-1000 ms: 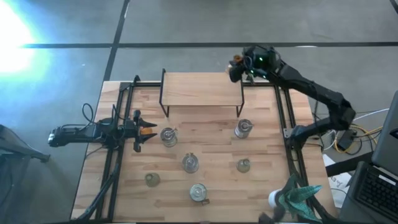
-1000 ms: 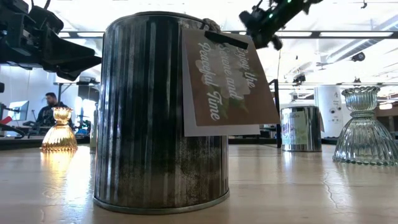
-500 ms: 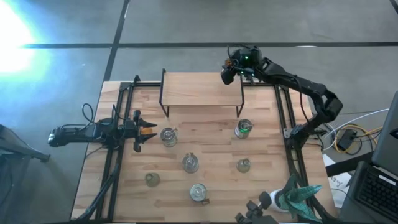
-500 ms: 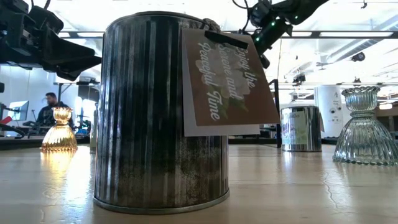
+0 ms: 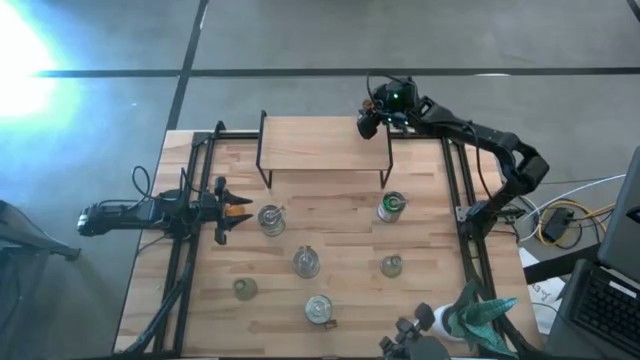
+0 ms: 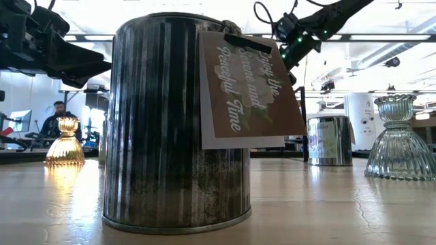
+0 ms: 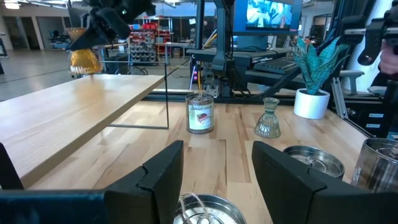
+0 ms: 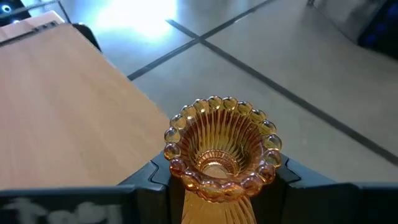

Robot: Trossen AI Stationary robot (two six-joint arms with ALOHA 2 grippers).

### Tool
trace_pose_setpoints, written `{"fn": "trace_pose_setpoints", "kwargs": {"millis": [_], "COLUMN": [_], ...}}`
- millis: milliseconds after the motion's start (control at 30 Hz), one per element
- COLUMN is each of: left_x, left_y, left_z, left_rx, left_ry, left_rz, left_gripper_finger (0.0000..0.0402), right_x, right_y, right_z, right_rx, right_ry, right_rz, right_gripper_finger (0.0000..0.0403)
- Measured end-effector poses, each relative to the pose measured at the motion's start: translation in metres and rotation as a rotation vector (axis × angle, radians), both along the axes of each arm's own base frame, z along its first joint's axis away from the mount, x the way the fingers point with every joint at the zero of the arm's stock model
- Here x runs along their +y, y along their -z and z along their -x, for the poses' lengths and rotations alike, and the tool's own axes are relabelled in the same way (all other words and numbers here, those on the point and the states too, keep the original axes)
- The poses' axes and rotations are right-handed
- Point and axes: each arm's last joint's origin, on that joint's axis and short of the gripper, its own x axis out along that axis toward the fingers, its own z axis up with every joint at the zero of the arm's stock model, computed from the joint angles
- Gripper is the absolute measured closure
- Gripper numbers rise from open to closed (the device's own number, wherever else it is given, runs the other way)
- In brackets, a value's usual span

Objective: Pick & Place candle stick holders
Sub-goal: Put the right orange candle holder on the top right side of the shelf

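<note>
The right gripper [image 5: 366,118] clamps one amber candle stick holder [image 8: 219,149] above the raised wooden shelf [image 5: 325,144] (at its right rear corner). Three more holders [image 5: 306,262] stand on the table [image 5: 420,210] before the shelf. The left gripper [image 5: 236,209], fingers parted and empty, waits left of it.

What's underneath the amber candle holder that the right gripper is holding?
Under the amber candle holder, clamped in the right gripper, lie the raised shelf's edge and grey floor. Its base shows below the fingers.
</note>
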Motion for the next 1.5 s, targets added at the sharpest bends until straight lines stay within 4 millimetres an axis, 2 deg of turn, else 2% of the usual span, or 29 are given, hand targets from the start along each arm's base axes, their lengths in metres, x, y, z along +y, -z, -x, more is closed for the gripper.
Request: {"fn": "trace_pose_setpoints", "kwargs": {"millis": [200,533,1100,1267,1500], "left_x": [0.0,0.0,0.0,0.0,0.0], "left_y": [0.0,0.0,0.0,0.0,0.0], "left_z": [0.0,0.0,0.0,0.0,0.0], "left_rx": [0.0,0.0,0.0,0.0,0.0], "left_ry": [0.0,0.0,0.0,0.0,0.0], "left_rz": [0.0,0.0,0.0,0.0,0.0], "left_gripper_finger": [0.0206,0.0206,0.0206,0.0206,0.0206], "right_x": [0.002,0.003,0.008,0.009,0.008], "right_y": [0.013,0.021,0.018,0.018,0.014], "right_z": [0.003,0.004,0.009,0.009,0.008], "right_rx": [-0.005,-0.029,-0.015,-0.012,-0.018], "right_ry": [-0.013,-0.005,-0.012,-0.017,-0.02], "right_rz": [-0.022,-0.02,-0.02,-0.022,-0.007], "right_gripper_finger": [0.0282,0.0282,0.0266,0.0244,0.0187]}}
